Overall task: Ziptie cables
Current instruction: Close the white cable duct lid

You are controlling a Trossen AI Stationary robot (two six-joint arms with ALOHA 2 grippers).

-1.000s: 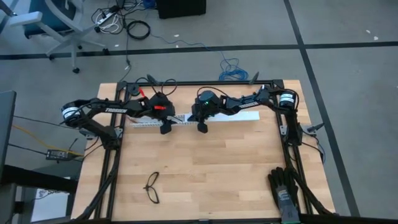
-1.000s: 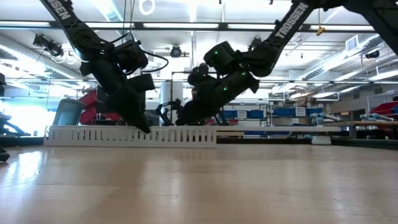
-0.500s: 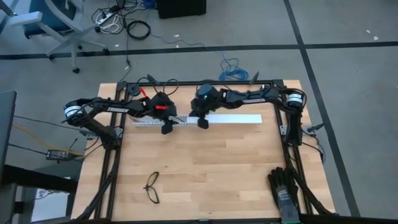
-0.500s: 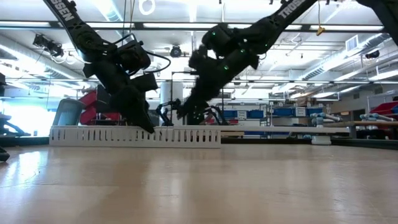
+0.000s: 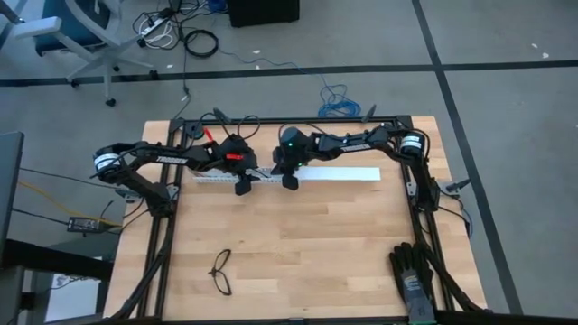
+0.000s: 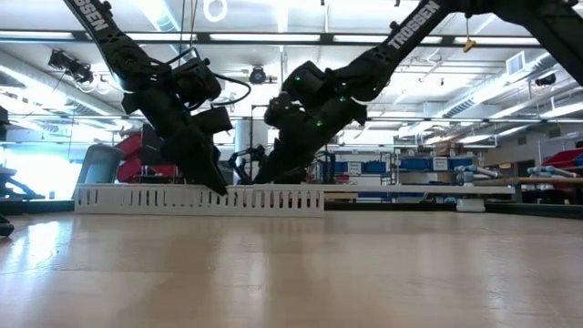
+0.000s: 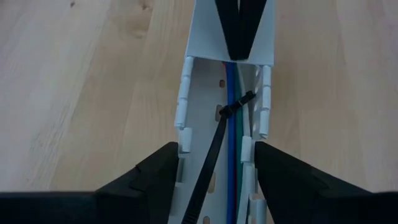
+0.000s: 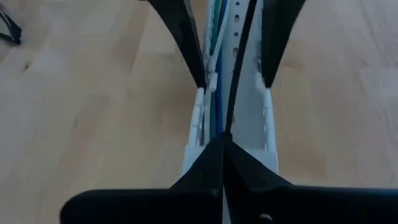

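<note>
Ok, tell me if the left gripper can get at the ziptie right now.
Probably yes. The left gripper grips the white tray by its side walls, and the ziptie runs up between its fingers over the cables, uncovered. The right gripper is shut at the far end.

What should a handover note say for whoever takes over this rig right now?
Left gripper: closed on the white slotted duct at the table's far edge.
Right gripper: shut, holding nothing, facing the left one along the duct.
Cables: blue and green wires lying inside the duct.
Done: ziptie is laid along the channel over the wires.
Left: whether it loops the bundle cannot be seen; cinching likely remains.
Glasses and glove lie near the front edge.
</note>
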